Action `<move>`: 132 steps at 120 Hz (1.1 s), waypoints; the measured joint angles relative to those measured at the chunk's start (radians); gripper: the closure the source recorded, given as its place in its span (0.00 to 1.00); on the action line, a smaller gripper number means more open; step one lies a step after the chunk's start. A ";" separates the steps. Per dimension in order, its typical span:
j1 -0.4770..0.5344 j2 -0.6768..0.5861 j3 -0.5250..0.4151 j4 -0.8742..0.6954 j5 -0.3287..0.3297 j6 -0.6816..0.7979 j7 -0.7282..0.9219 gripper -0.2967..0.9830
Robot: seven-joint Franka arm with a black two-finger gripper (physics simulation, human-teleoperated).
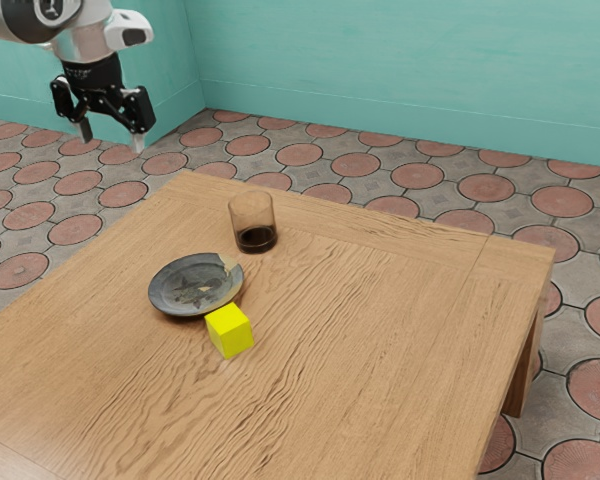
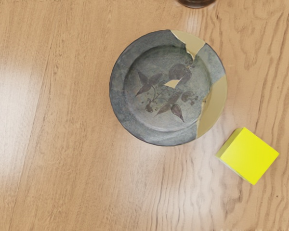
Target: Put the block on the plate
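Observation:
High at the exterior view's upper left, my black gripper [image 1: 111, 140] hangs open, its two fingers wide apart with nothing between them. A bright yellow block [image 1: 229, 331] rests on the wooden table, close beside the rim of a dark grey-blue plate [image 1: 185, 290]. In the wrist view the plate [image 2: 159, 86] shows a leaf pattern and tan patches along its rim. The yellow block [image 2: 250, 155] lies outside that rim, on the side of the tan patches, and the plate holds nothing.
A brownish see-through glass [image 1: 252, 220] with dark contents stands on the table [image 1: 380, 330], close to the plate on the side away from the block. Part of the glass [image 2: 197, 3] shows in the wrist view. A teal wall [image 1: 400, 70] rises behind the tiled floor.

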 joint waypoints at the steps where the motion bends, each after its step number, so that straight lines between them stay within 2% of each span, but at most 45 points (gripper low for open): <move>1: -0.002 0.000 0.000 0.000 0.000 0.000 0.001 0.23; 22: -0.003 0.002 0.003 -0.007 0.001 0.004 0.014 0.23; 34: 0.014 0.031 0.011 -0.063 0.002 0.016 0.020 0.23; 45: 0.033 0.051 0.012 -0.168 -0.001 0.088 0.004 0.23; 62: 0.050 0.089 0.013 -0.276 -0.034 0.199 -0.114 0.23; 69: 0.015 0.119 0.013 -0.301 -0.047 0.249 -0.174 0.23; 80: -0.124 0.172 0.012 -0.312 -0.087 0.314 -0.265 0.23; 86: -0.167 0.199 0.012 -0.313 -0.106 0.346 -0.317 0.23; 107: -0.207 0.230 0.065 -0.384 -0.142 0.452 -0.491 0.23; 132: -0.216 0.284 0.073 -0.445 -0.157 0.568 -0.706 0.23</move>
